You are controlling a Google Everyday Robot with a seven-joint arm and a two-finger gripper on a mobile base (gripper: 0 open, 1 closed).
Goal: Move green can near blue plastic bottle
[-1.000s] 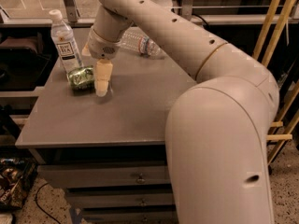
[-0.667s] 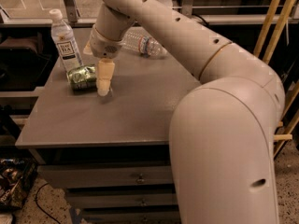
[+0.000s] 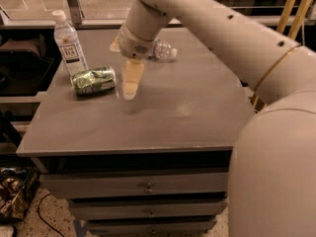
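Note:
The green can [image 3: 94, 80] lies on its side on the grey table [image 3: 187, 112], at the back left. The blue plastic bottle [image 3: 69, 43] stands upright just behind it and to its left, nearly touching it. My gripper [image 3: 131, 82] hangs from the cream arm just right of the can, with a small gap between them. It points down at the table and holds nothing that I can see.
A clear bottle [image 3: 165, 50] lies on its side at the back of the table, partly hidden behind my wrist. My big cream arm [image 3: 256, 53] covers the right side. Drawers [image 3: 148, 186] sit under the tabletop. Wooden poles [image 3: 291, 9] stand at the right.
My gripper has moved right, away from the green can, which now shows in full. The can and the blue bottle have stayed in place.

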